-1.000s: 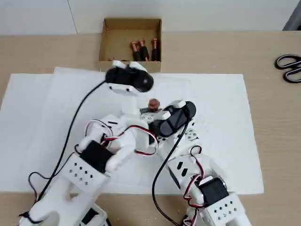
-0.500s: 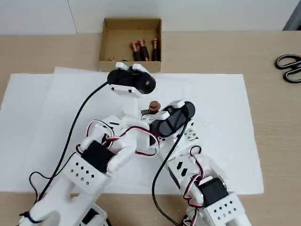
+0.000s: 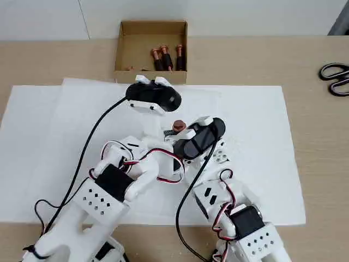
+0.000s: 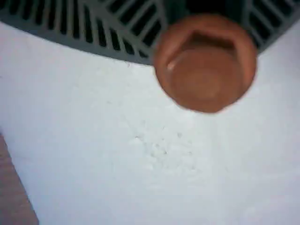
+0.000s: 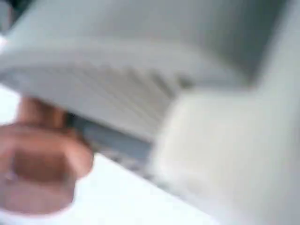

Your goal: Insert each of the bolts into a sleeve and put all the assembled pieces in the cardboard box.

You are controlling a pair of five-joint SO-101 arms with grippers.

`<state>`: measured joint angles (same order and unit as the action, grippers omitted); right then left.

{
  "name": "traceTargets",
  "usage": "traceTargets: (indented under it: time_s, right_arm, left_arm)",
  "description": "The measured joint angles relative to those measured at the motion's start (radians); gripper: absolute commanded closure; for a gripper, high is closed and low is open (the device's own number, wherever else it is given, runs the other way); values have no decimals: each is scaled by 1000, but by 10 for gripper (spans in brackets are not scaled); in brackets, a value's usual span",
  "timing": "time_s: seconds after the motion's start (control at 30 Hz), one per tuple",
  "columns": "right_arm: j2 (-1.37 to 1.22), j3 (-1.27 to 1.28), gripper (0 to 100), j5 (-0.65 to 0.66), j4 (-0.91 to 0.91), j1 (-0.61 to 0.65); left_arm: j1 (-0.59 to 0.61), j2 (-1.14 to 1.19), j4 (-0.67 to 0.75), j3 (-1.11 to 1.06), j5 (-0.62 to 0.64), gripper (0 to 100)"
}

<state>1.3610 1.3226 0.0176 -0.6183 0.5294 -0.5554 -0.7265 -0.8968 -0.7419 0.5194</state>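
white paper sheet (image 3: 262, 164); cardboard box (image 3: 126, 52) beyond it holds three assembled pieces (image 3: 165, 57) lying flat, copper heads toward the far wall. copper bolt (image 3: 179, 125) over the sheet, head up, long axis near upright, right gripper (image 3: 173, 132) just beside it. cannot tell how far either claw is open or what it grips.

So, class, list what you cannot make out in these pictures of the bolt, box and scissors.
bolt: high view, shaft hidden under its own head; right wrist view, blurred.
cardboard box: high view, near wall hides part of its floor.
scissors: high view, cut off by the right edge.
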Motion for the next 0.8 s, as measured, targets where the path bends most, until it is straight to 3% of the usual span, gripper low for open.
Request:
traceTargets:
  time_s: [0.17, 0.37, 0.8]
  right_arm:
    - [0, 0, 995, 0, 0, 0]
    - [0, 0, 995, 2, 0, -5]
    - [0, 2, 995, 0, 0, -5]
  left_arm:
    - [-2, 0, 0, -2, 0, 979]
    - [3, 0, -2, -2, 0, 836]
    - [5, 0, -183, 110, 0, 830]
